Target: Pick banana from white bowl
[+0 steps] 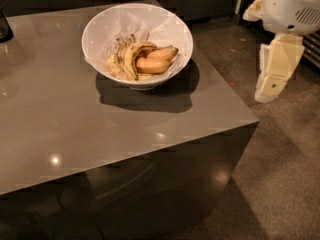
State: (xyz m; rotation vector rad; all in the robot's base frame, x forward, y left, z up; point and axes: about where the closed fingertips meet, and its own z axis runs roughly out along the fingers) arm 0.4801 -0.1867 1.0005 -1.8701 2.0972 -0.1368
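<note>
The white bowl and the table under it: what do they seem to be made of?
The white bowl looks like glazed ceramic or hard plastic: smooth, evenly white, slightly shiny walls. The table looks like polished stone or laminate, grey-brown: it shows bright spots of reflected light. The tool hangs beyond the table's edge at the picture's right, over the floor, away from the bowl.

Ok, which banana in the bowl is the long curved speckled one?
The banana arching left of the plump orange-yellow bananas in the white bowl. The gripper hangs beyond the table, over the floor.
</note>
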